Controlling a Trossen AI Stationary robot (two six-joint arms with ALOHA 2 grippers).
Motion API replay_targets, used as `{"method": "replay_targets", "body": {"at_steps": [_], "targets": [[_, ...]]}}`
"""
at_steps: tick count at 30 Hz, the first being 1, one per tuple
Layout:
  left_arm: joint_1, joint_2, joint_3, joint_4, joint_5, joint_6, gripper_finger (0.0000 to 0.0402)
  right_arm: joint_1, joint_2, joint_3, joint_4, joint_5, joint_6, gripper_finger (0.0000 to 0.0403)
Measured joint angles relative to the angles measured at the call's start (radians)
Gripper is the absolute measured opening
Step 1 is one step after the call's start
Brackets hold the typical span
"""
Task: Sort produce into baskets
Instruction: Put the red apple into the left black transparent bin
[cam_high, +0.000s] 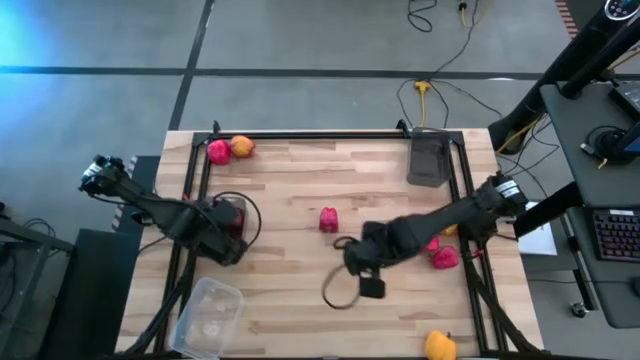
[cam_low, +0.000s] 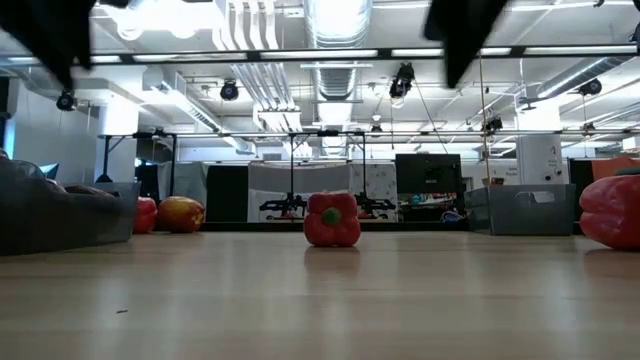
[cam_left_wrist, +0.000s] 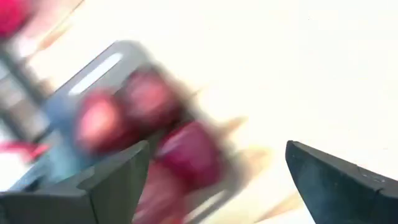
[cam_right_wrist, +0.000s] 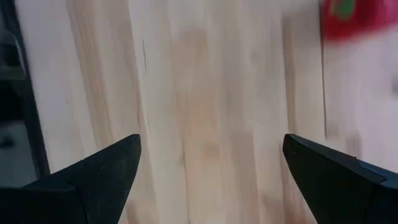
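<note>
Yellow cable (cam_high: 430, 95) trails across the grey floor beyond the wooden table (cam_high: 300, 170); a keyboard (cam_high: 618, 235) sits on the right-hand desk.

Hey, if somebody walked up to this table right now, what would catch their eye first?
Probably the red pepper standing alone mid-table, with the right gripper, fingers open and empty, just short of it. Next, the left gripper, also open, poised over a dark tray of maroon produce at the left edge. A clear tub sits at the near-left corner.
</note>
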Motion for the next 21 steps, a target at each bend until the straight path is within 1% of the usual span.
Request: {"method": "replay_targets", "body": {"at_steps": [5, 7, 10, 12, 15, 16, 18, 21], "targets": [[-0.043, 0.031, 0.073, 0.291, -0.265, 0.056, 0.0352, 0.113, -0.007, -0.015, -0.189, 0.033, 0.157, 0.0384], [-0.054, 0.056, 0.087, 0.430, -0.339, 0.103, 0.0352, 0.155, -0.007, -0.033, -0.266, 0.051, 0.230, 0.0384], [-0.072, 0.110, 0.092, 0.660, -0.375, 0.216, 0.0352, 0.194, -0.012, -0.087, -0.344, 0.047, 0.309, 0.0384], [-0.087, 0.152, 0.082, 0.822, -0.374, 0.286, 0.0352, 0.211, -0.028, -0.137, -0.344, 0.017, 0.348, 0.0384], [-0.106, 0.219, 0.079, 0.986, -0.374, 0.376, 0.0352, 0.218, -0.069, -0.227, -0.348, -0.031, 0.395, 0.0384], [-0.109, 0.239, 0.080, 1.009, -0.374, 0.398, 0.0352, 0.219, -0.089, -0.257, -0.346, -0.030, 0.413, 0.0384], [-0.110, 0.274, 0.095, 0.998, -0.379, 0.412, 0.0352, 0.219, -0.135, -0.313, -0.327, -0.019, 0.443, 0.0384], [-0.108, 0.295, 0.130, 0.894, -0.388, 0.409, 0.0352, 0.202, -0.205, -0.361, -0.261, -0.003, 0.456, 0.0384]]}}
